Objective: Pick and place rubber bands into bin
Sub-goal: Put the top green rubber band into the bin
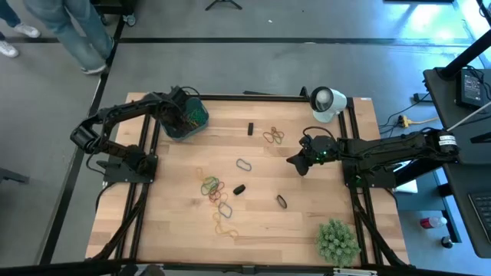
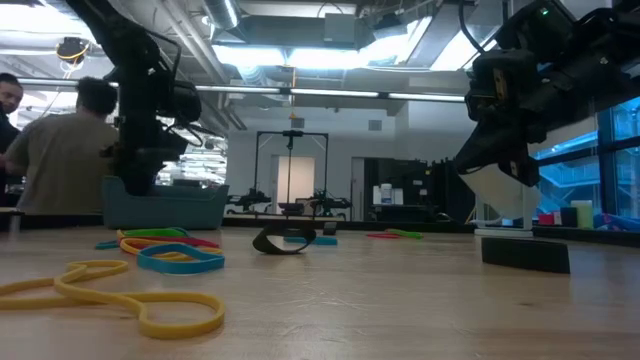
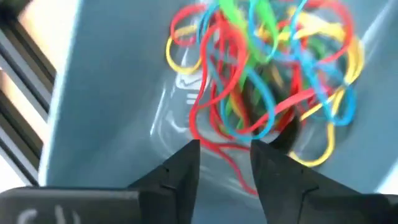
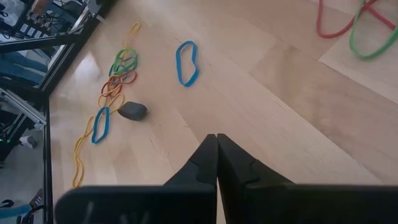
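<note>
From above, the left tool (image 1: 182, 115) hangs over the bin (image 1: 196, 113) at the far left part of the surface (image 1: 307, 230), while the right tool (image 1: 298, 163) hovers over bare wood right of centre. Loose rubber bands (image 1: 215, 190) lie scattered across the middle, with another small cluster (image 1: 273, 136) farther back.

At surface level, the left tool (image 2: 140, 165) sits just at the bin (image 2: 165, 207) rim; yellow, green and blue bands (image 2: 150, 300) lie flat in the foreground.

The left wrist view looks straight down into the bin (image 3: 106, 99): the left tool (image 3: 225, 158) has its fingers parted a little with nothing between them, and a tangled heap of bands (image 3: 267, 68) lies on the bin floor just beyond the tips.

The right wrist view shows the right tool (image 4: 216, 152) pressed fully closed and empty above the wood, a blue band (image 4: 186, 62) nearby.

The bands look light, soft and floppy, lying nearly flush with the wood. Judging by that, a pinch across one strand of a loop, fingertips touching the wood, should lift one; overlapping bands may come up together.
</note>
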Action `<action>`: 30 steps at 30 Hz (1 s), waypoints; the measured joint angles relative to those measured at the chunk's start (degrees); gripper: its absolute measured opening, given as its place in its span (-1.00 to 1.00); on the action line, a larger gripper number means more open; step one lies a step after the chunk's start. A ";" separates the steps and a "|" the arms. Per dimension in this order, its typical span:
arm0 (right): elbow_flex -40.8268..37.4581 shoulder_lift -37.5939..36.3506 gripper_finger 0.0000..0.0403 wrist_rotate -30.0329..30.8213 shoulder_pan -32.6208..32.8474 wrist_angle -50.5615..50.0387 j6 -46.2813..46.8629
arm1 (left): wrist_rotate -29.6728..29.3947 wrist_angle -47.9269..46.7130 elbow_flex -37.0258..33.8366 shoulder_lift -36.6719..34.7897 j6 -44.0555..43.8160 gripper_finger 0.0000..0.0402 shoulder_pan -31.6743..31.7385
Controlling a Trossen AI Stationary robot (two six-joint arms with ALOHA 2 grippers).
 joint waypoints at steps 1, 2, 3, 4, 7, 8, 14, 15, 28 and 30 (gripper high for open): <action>0.00 0.00 -0.99 0.00 0.00 -0.02 -0.02 | 0.03 -0.29 0.71 0.00 -0.05 -0.29 -0.02; 0.00 0.00 -0.99 0.00 0.00 -0.02 -0.04 | 0.09 -1.24 1.58 0.00 -0.27 -0.28 -0.02; 0.00 0.00 -0.99 0.00 -0.01 -0.02 -0.05 | 0.09 -2.44 2.42 -0.02 -0.30 -0.28 0.00; 0.00 0.00 -0.99 0.00 0.00 -0.02 -0.07 | 0.08 -3.68 3.34 -0.02 -0.34 -0.28 0.00; 0.00 0.00 -0.99 0.00 -0.01 -0.02 -0.15 | 0.00 -7.61 6.62 -0.32 -1.36 -0.29 -0.03; 0.00 0.00 -0.99 0.00 0.01 -0.02 -0.15 | -0.13 -8.96 7.69 -0.51 -2.03 -0.30 -0.17; 0.00 0.00 -0.99 0.02 0.00 -0.02 -4.39 | 1.42 -11.78 12.07 -4.49 -6.26 -0.41 -5.92; 0.00 0.00 -0.99 0.16 -0.01 -0.03 -6.80 | 1.20 -11.80 12.46 -5.54 -7.65 -0.44 -7.92; 5.07 3.72 -0.70 14.97 -2.50 4.40 -22.61 | -0.47 2.45 10.67 -10.59 -25.97 -0.99 -37.57; 8.47 6.81 -0.60 14.85 -3.78 3.30 -25.18 | -0.24 6.43 7.98 -10.56 -28.07 -0.99 -39.64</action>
